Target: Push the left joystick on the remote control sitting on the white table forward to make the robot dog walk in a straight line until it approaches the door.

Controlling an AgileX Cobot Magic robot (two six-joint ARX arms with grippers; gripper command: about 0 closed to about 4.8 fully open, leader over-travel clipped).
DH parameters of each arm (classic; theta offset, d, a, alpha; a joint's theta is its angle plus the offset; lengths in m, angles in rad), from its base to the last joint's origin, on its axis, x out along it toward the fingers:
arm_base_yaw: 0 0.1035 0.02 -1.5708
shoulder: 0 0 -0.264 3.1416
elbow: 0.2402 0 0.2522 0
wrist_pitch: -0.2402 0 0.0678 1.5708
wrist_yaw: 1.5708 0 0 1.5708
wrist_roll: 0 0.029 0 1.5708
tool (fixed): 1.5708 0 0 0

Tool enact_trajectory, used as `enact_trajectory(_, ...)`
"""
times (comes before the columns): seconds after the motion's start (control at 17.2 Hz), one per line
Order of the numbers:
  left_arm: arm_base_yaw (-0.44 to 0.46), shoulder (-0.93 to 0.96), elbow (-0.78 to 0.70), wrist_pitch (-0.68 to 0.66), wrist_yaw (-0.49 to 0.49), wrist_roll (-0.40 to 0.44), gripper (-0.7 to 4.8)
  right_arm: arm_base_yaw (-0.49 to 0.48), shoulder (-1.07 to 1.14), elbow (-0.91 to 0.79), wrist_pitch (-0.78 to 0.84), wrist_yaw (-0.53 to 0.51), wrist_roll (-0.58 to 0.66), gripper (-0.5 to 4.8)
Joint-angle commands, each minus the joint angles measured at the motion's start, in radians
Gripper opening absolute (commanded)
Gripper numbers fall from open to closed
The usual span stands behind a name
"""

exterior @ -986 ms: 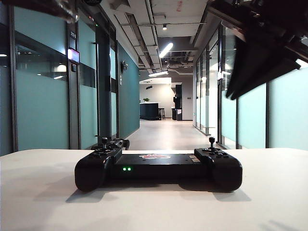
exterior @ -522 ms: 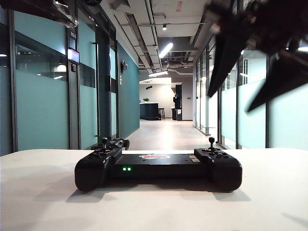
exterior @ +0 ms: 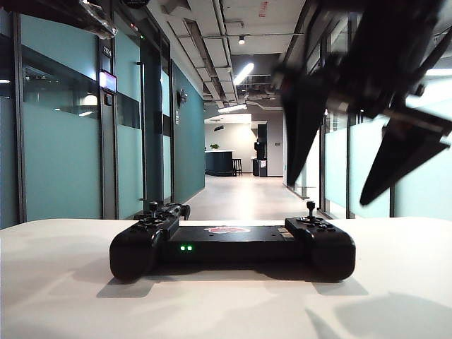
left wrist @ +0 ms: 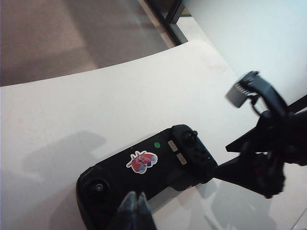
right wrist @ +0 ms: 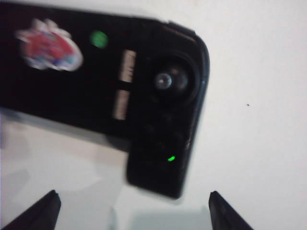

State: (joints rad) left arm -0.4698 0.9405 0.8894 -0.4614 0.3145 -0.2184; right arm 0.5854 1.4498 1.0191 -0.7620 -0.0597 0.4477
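Remote (exterior: 232, 247) sits flat on the white table (exterior: 63, 296), facing a long corridor (exterior: 244, 194), its two green lights (exterior: 186, 248) lit on the near edge and a red-white sticker (left wrist: 142, 161) on its middle bar. The left joystick (exterior: 153, 207) stands upright on the left handle, untouched; the right joystick (exterior: 310, 207) stands likewise on the right handle. The right gripper (exterior: 346, 152) hangs in the air above the remote's right end, blurred, its two fingers spread wide and pointing down, clear of the remote and holding nothing. The right wrist view looks down on that handle between the two fingertips (right wrist: 41, 211). The left gripper (left wrist: 135, 211) hovers over the remote's left half, fingers pressed together and empty.
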Motion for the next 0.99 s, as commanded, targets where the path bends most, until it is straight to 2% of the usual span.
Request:
enact_trajectory(0.06,-0.001,-0.003,0.004,0.006,0.008,0.001,-0.05,0.001,0.032,0.014,-0.019,0.048,-0.034,4.19)
enact_trajectory(0.99,-0.001,-0.001,0.004,0.007,0.008,0.001,-0.05,0.004,0.189,0.014,0.09,0.057,-0.056,4.18)
